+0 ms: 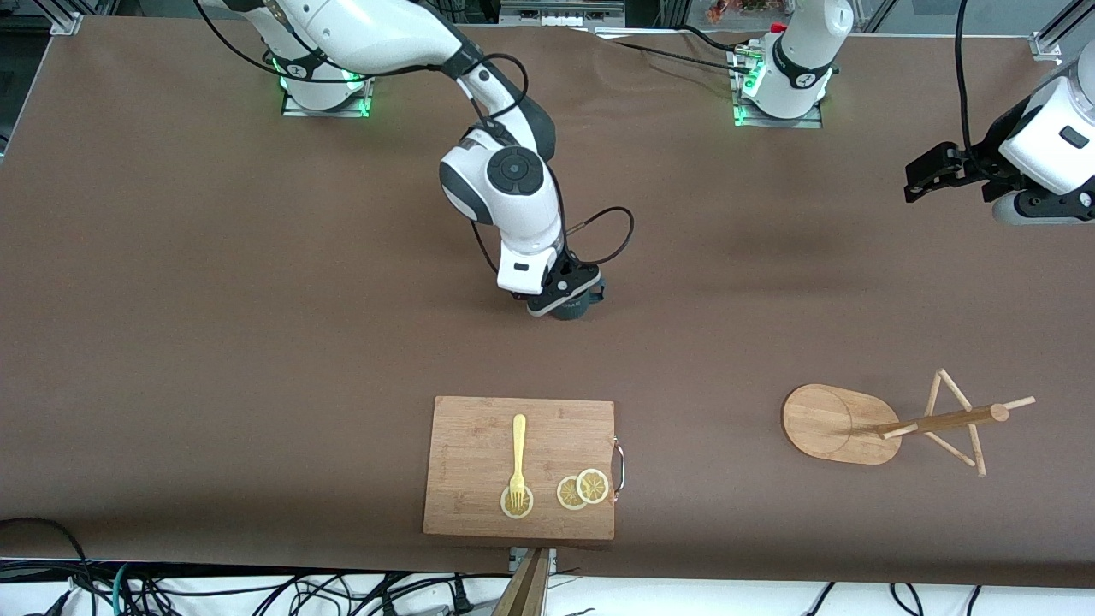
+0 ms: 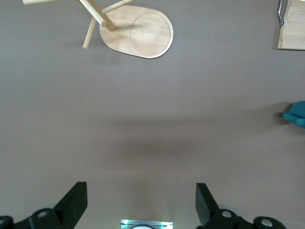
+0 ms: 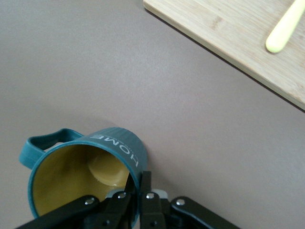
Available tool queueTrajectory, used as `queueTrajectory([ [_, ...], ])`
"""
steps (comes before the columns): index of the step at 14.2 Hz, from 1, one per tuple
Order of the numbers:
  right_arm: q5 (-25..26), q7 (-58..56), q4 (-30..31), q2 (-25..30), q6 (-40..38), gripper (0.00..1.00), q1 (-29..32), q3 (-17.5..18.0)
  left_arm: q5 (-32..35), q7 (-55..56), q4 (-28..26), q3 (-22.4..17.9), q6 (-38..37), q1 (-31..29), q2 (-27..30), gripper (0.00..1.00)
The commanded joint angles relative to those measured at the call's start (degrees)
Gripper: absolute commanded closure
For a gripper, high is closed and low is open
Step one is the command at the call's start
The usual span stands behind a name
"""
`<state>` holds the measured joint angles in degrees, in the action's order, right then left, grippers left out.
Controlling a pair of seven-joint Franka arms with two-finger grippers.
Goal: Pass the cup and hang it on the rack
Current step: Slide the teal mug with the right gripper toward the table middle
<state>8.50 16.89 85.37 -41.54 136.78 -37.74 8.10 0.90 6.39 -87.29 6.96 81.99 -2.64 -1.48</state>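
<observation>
The teal-blue cup with a yellow inside is at the middle of the table, mostly hidden under my right gripper. In the right wrist view the right gripper is shut on the cup's rim, one finger inside and one outside, with the handle on the side away from the fingers. I cannot tell whether the cup rests on the table. The bamboo rack stands toward the left arm's end, nearer the front camera. My left gripper waits open and empty above that end; its view shows the rack and the cup's edge.
A rectangular bamboo cutting board lies near the front edge, nearer the front camera than the cup. It carries a yellow fork and lemon slices. The board's corner also shows in the right wrist view.
</observation>
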Motion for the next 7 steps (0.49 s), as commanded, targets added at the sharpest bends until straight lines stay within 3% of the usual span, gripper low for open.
queueTrajectory([
  [1, -0.32, -1.24, -1.70, -0.74, 1.47, 0.00, -0.14, -0.01, -0.46, -1.11, 1.34, 0.16, -0.26, -0.53, -0.63, 0.00],
  [5, -0.50, -1.42, -1.53, 4.52, -0.88, 0.00, 0.21, -0.10, -0.46, -1.11, 1.34, 0.16, -0.34, -0.44, -0.63, 0.00],
  [7, -0.41, -1.68, -1.70, 10.83, -9.99, 0.00, 1.70, -0.28, -0.46, -1.11, 1.34, 0.25, -0.43, -0.44, -0.54, 0.00],
])
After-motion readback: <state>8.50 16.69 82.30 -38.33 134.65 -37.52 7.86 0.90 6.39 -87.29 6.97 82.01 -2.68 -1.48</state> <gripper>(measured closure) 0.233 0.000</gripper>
